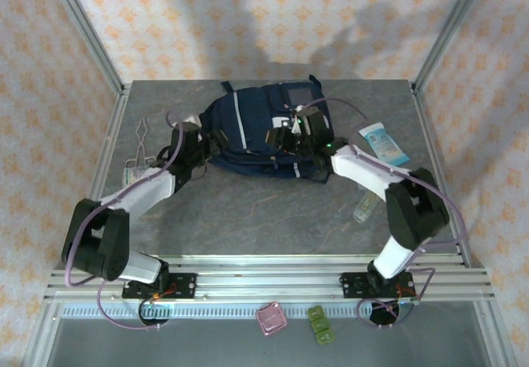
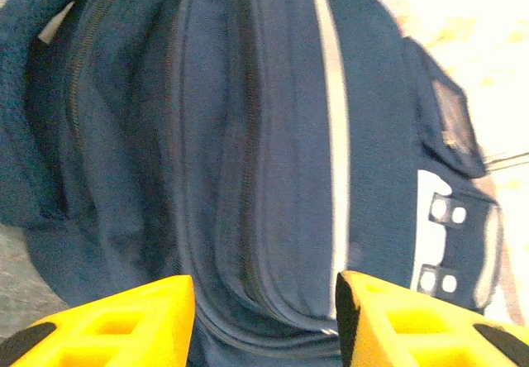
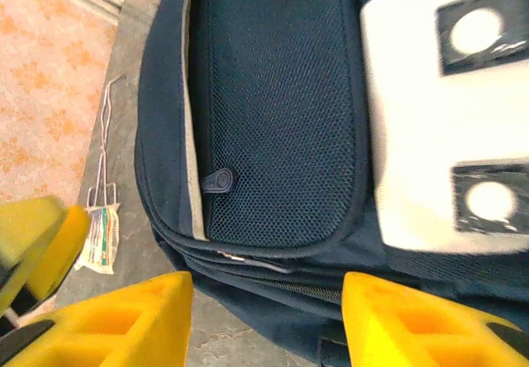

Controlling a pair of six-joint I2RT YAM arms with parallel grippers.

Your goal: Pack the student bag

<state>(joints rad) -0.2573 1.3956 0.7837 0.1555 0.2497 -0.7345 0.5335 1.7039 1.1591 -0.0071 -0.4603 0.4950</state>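
The grey stone-patterned table [image 1: 248,210] carries everything. The student bag [image 1: 248,135] lies flat at the far middle of it, navy with light grey stripes, between the two arms. The left arm [image 1: 140,193] reaches in from the near left and the right arm [image 1: 372,177] from the near right, both ending at the bag.

The left gripper [image 2: 264,301] sits at the bag's left end. Its yellow fingers [image 2: 116,326] stand partly apart with nothing between them, and the wrist view looks across them at the bag's zip seams and a grey stripe. The right gripper [image 3: 264,301] is over the bag's front, near the white patches [image 3: 430,119]. Its fingers are also partly spread and hold nothing, with the bag's edge and a strip of table seen in the gap.

A white and teal tube [image 1: 383,144] lies just to the right of the bag. A clear bottle [image 1: 364,208] lies beside the right arm. A thin wire tool [image 1: 142,131] rests near the table's left edge, with a small printed packet [image 1: 135,171] just nearer than it. On the near rail sit a pink square piece [image 1: 270,318] and a green piece [image 1: 321,324].
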